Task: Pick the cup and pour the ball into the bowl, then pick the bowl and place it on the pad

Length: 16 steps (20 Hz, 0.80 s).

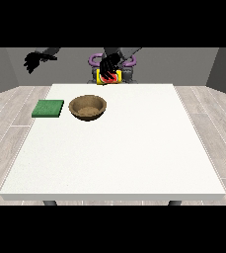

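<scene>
A yellow cup with red markings (109,78) hangs above the table's far edge, lying roughly on its side. The black hand at the view's right (109,64) is curled over its top and holds it. A brown wooden bowl (88,107) stands on the table in front of the cup and slightly to the left, with nothing visible inside it. A flat green pad (48,108) lies to the left of the bowl. The hand at the view's left (34,60) is raised off the table's far left, with relaxed fingers holding nothing. No ball shows.
The white table (134,148) stretches towards the camera, with its near edge at the bottom. The robot's grey torso with purple parts (127,62) stands behind the far edge.
</scene>
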Each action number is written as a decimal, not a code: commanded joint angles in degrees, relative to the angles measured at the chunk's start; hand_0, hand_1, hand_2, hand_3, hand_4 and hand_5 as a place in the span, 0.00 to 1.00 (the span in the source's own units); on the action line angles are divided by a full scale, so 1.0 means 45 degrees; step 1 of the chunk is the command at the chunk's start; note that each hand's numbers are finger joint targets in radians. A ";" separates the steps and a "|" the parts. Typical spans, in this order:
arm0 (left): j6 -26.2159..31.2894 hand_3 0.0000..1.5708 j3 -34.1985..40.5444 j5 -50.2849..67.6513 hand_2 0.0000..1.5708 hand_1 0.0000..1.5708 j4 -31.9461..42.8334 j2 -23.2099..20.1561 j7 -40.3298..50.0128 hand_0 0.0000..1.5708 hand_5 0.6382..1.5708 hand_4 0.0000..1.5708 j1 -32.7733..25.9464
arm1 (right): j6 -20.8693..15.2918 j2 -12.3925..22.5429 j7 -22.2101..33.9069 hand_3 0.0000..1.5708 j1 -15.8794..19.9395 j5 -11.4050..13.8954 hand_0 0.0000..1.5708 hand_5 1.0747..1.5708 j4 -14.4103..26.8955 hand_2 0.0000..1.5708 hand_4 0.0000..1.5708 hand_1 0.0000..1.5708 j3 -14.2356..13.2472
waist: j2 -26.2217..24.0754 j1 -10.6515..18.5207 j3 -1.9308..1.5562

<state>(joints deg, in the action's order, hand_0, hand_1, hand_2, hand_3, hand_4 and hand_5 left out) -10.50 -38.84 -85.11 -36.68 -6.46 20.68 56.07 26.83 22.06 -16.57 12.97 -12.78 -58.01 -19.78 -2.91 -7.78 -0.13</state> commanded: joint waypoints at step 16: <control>-0.0856 1.00 0.3948 0.2115 1.00 0.83 -0.2148 0.0598 0.0528 0.83 0.59 1.00 -0.0836 | -0.0534 0.0090 0.0221 0.00 -0.0343 -0.0267 0.00 1.00 0.0472 0.00 0.00 0.00 -0.0558 | 0.0120 0.1856 0.0171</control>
<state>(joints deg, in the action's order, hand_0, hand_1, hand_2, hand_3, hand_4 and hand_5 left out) -7.92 -32.07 -86.07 -42.00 -4.20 21.03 55.38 25.66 22.91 -15.62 12.01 -13.56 -56.02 -21.45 -3.22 -2.57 0.31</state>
